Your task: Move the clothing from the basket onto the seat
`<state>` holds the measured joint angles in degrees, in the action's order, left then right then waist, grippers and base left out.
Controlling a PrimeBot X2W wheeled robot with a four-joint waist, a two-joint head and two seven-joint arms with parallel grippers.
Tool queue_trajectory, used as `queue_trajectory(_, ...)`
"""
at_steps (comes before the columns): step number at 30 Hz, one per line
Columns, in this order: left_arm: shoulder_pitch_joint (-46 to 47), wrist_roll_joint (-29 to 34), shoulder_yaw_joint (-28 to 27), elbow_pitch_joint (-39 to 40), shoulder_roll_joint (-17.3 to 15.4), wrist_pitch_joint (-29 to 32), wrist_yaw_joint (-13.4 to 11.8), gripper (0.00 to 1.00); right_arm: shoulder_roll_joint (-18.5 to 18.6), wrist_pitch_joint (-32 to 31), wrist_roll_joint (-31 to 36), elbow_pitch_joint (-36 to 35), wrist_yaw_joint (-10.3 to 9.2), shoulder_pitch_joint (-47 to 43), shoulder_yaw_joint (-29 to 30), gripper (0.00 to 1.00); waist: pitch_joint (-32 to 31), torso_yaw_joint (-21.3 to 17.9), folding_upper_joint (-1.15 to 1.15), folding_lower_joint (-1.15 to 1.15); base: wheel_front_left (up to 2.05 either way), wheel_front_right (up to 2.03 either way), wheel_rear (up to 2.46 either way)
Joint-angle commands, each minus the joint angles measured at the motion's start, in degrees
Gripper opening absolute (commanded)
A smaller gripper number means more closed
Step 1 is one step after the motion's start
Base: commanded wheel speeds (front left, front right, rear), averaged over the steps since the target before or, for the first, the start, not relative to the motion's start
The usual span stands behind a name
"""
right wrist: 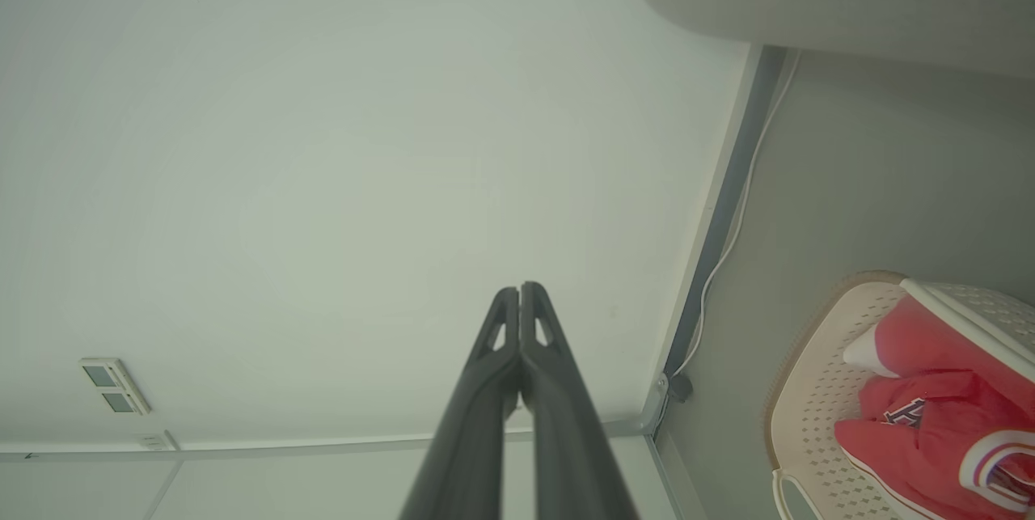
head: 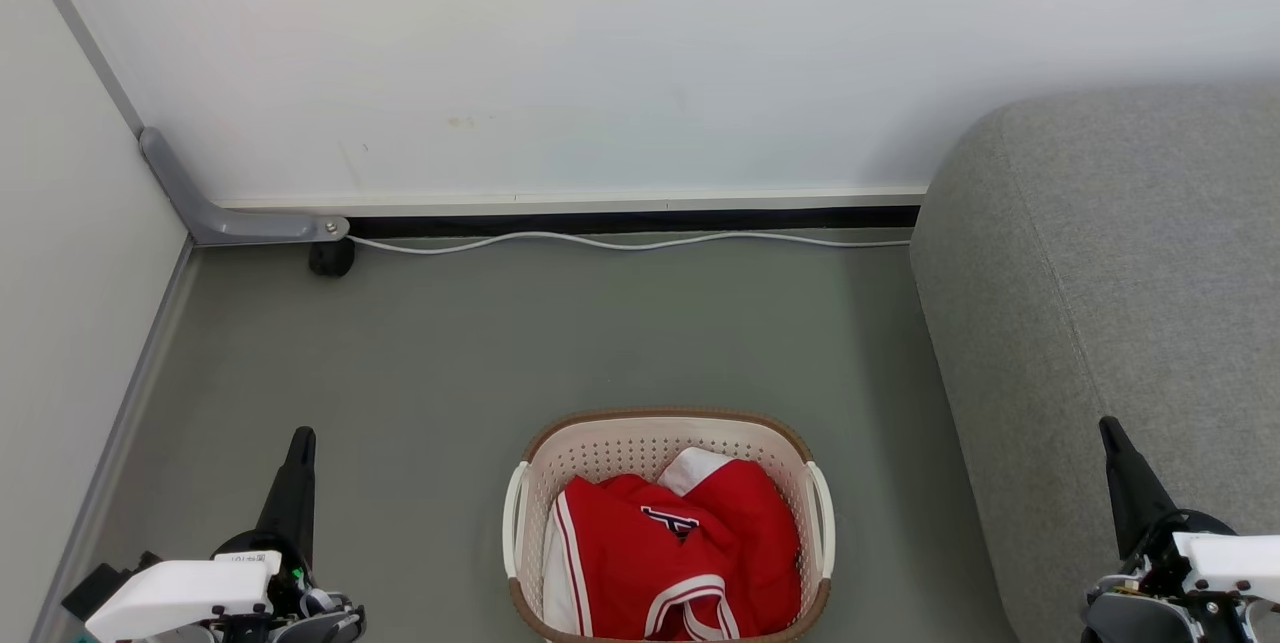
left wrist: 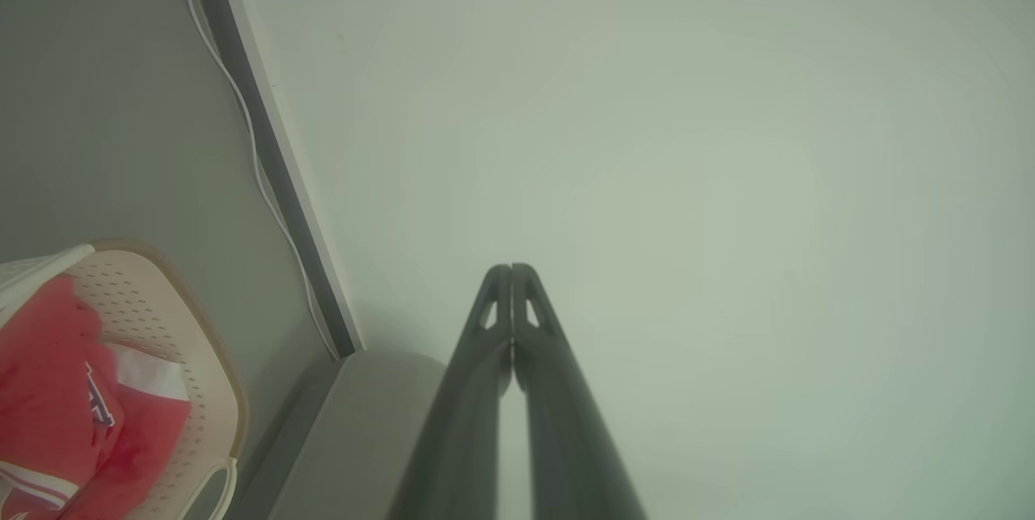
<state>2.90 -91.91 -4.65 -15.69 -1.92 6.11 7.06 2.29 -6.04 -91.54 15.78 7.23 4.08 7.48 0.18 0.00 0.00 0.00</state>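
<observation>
The red clothing (head: 675,558) with white trim and a black-and-white emblem lies bunched inside the cream basket (head: 660,435) on the floor, bottom centre of the head view. The grey seat (head: 1110,263) rises to its right. My left gripper (head: 301,437) is shut, low at the left, well apart from the basket. My right gripper (head: 1108,424) is shut too, over the seat's front edge at the lower right. In the left wrist view the shut fingers (left wrist: 511,271) point at the wall, with the basket (left wrist: 162,318) and clothing (left wrist: 48,399) at lower left. The right wrist view shows shut fingers (right wrist: 518,290), basket (right wrist: 817,391) and clothing (right wrist: 938,391).
A white wall stands behind, with a white cable (head: 620,242) running along its base. A grey bracket with a black caster (head: 330,258) sits in the left corner. A side panel (head: 60,323) closes off the left. Grey floor (head: 600,333) spreads around the basket.
</observation>
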Motion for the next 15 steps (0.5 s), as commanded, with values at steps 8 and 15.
queue_trajectory(8, 3.29, -0.28, -1.84, 1.67, -0.96, 0.35, 0.43, 0.0, 0.59, -0.43, -0.64, -1.76, 0.25, 2.1, -0.98, 0.0, 0.0, 0.0, 0.0, 0.0, 0.0, 0.0, 0.0)
queue_trajectory(15, 3.29, -0.28, -1.84, 1.67, -0.96, 0.35, 0.43, 0.0, 0.59, -0.43, -0.64, -1.76, 0.25, 2.1, -0.98, 0.0, 0.0, 0.0, 0.0, 0.0, 0.0, 0.0, 0.0)
